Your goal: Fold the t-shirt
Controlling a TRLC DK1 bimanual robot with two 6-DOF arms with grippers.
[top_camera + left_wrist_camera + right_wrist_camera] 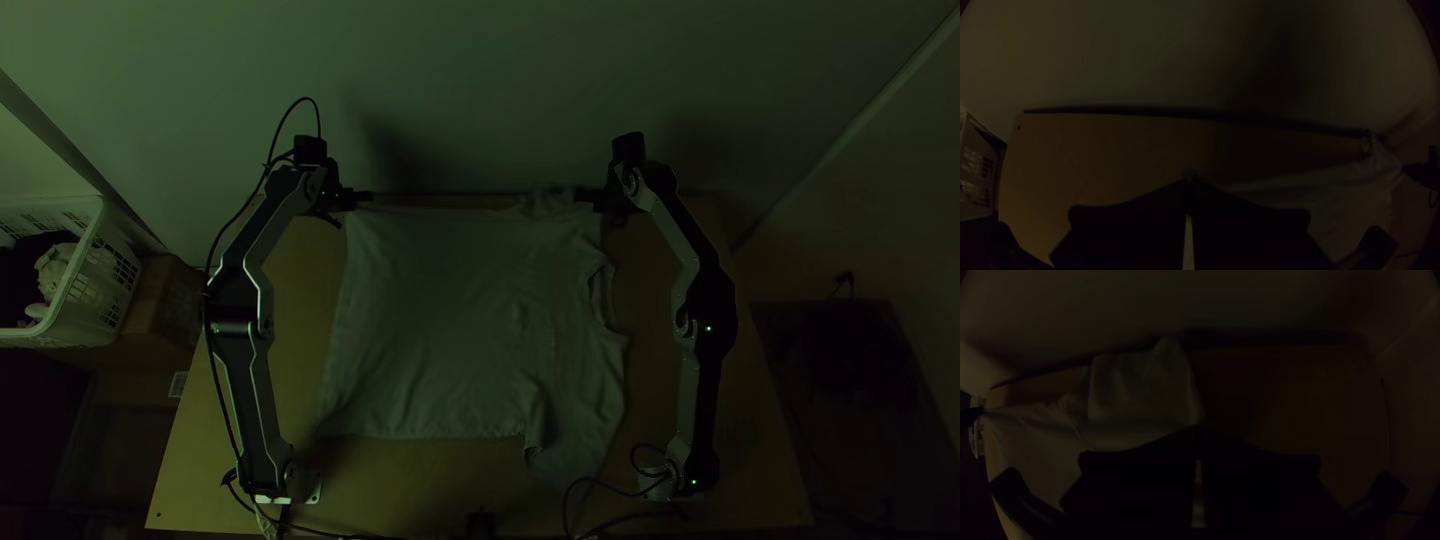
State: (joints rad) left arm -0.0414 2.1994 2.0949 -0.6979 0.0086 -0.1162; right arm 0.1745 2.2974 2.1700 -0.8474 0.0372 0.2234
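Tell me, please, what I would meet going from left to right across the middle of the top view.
White basket → left arm → t-shirt, laid out with some wrinkles → right arm.

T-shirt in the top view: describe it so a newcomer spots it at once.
On the light wooden table, look between the left arm and the right arm. The t-shirt is the broad pale cloth there, spread with creases, unlike the cloth bundled in the white basket.

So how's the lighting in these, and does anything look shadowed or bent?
Top view: dim, soft shadows on the wall near both arms; left wrist view: darker, the table's far edge bowed; right wrist view: very dark, the right gripper nearly black.
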